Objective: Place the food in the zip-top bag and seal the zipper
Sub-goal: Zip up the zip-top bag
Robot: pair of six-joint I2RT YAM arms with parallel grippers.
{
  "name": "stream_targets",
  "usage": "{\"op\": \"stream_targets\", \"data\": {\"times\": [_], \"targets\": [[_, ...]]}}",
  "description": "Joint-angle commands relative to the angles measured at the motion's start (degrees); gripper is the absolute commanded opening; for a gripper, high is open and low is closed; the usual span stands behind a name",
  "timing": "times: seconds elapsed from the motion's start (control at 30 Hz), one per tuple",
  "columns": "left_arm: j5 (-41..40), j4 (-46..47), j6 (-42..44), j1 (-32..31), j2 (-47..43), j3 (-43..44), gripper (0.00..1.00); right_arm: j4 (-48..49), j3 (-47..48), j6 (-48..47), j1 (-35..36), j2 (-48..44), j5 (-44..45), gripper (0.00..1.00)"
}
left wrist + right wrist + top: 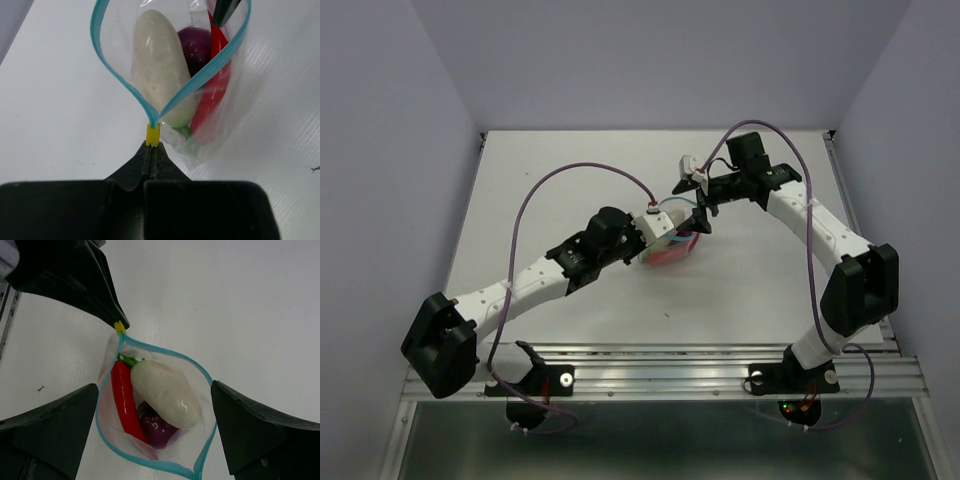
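The left gripper [151, 150] is clamped on the yellow tab [152, 135] at the end of the zipper [107, 70]. From there the open zip-top bag [240, 100] extends toward 12 o'clock, holding the radish [160, 65], onion [197, 45] and chili [212, 100]. The right gripper [154, 386] has its fingers apart, at 3 and 9 o'clock of the bag.

No readable text, labels, brand marks, numbers or signs in any view: none on the arms, none on the crinkly clear plastic bag with the light-blue strip [150, 95], none on the white tabletop [570, 180].
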Motion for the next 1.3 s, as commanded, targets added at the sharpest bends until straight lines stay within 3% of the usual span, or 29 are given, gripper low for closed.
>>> {"op": "stream_targets", "data": {"times": [0.0, 0.4, 0.47, 0.5, 0.63, 0.9, 1.27], "targets": [[5.6, 1.3, 1.4, 0.1, -0.2, 2.9, 0.0, 1.6, -0.3, 0.2, 0.5, -3.0, -5.2, 1.0], [9.5, 0.4, 1.6, 0.1, -1.0, 4.3, 0.0, 7.9, -3.6, 2.7, 8.0, -1.9, -2.8, 0.98], [9.9, 0.1, 1.3, 0.1, -0.6, 4.6, 0.0, 8.1, -2.8, 3.3, 8.5, -0.7, -3.1, 0.94], [9.9, 0.1, 1.2, 0.1, -0.4, 4.7, 0.0, 8.0, -2.5, 3.7, 8.5, -0.1, -3.1, 0.87], [9.5, -0.3, 0.5, 0.1, 0.1, 5.6, 0.0, 8.0, -2.8, 4.0, 8.5, 1.4, -2.5, 0.73], [10.4, 0.0, -0.1, 0.1, 0.0, 5.3, 0.0, 8.6, -3.7, 3.8, 9.1, 4.0, -7.3, 0.65], [11.5, 1.7, -1.6, 0.1, -0.2, 5.2, 0.0, 8.6, -4.3, 2.9, 9.6, 6.2, -7.2, 0.48]]}}
